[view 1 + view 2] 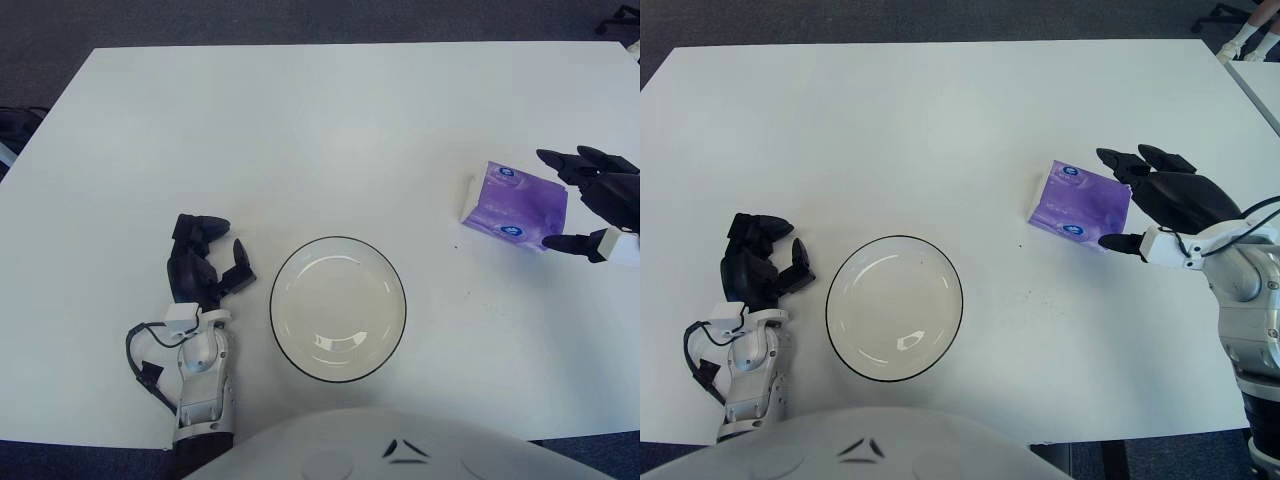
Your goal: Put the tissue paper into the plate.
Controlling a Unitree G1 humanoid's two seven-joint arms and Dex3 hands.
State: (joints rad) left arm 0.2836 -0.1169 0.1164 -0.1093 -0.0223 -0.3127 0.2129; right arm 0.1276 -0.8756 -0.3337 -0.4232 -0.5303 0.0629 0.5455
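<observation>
The tissue paper (1078, 205) is a soft, glossy purple packet, roughly rectangular with a white end and small oval labels whose writing is too small to read; it lies flat on the matte white table (940, 110), well apart from the plate. The right hand (1160, 205) has its black fingers spread around the packet's near-right end, two at the far corner and the thumb at the near corner, not closed on it. The round white plate (338, 309), dark-rimmed and shiny, sits just right of the left hand (200, 265), whose fingers are curled and hold nothing.
</observation>
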